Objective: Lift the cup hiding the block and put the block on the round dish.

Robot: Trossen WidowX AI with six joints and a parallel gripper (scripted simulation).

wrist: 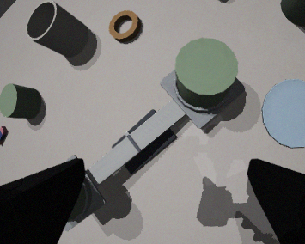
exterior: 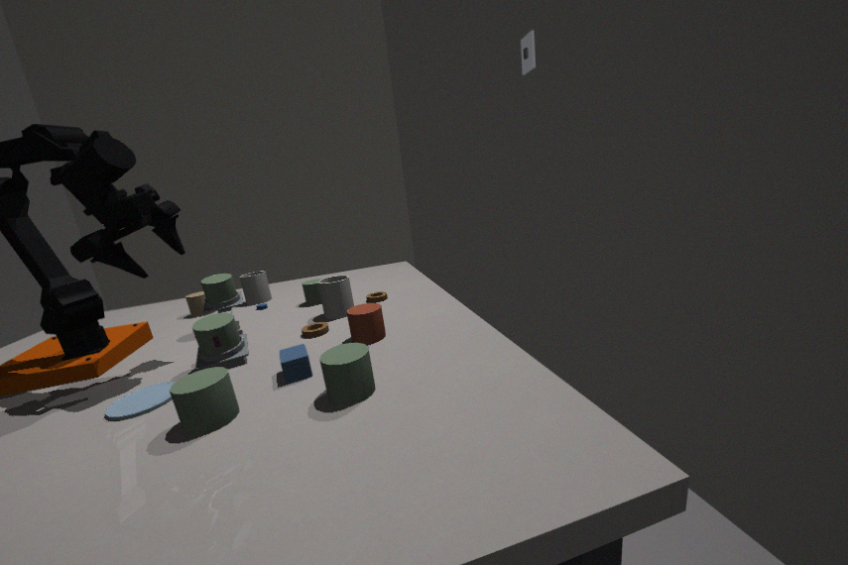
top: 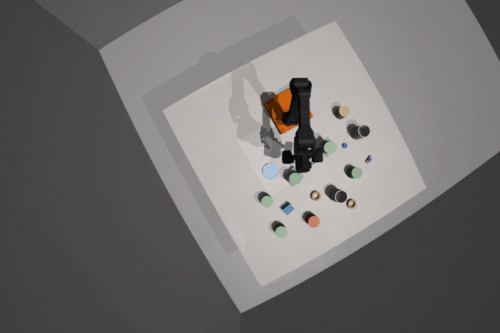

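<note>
One green cup (top: 295, 178) (exterior: 216, 333) (wrist: 206, 66) stands upright on the balance end nearer the dish; a small dark red patch shows low on its side in the exterior view. The matching cup (top: 330, 147) (exterior: 219, 287) stands on the far end, mostly hidden behind a finger in the wrist view. The balance beam (wrist: 157, 125) runs between them; I cannot tell its tilt. The block is not plainly visible. The pale blue round dish (top: 270, 171) (exterior: 141, 400) (wrist: 292, 113) holds nothing. My gripper (exterior: 165, 265) (wrist: 167, 168) is open and empty, high above the balance, pointing down.
Beyond the balance stand loose green cylinders (top: 266, 201) (top: 280, 231) (top: 356, 172), a red cylinder (top: 313, 221), a blue block (top: 288, 208), two grey open cups (exterior: 256, 286) (exterior: 336, 298) and two wooden rings. A tan cylinder (top: 344, 111) stands near the far cup.
</note>
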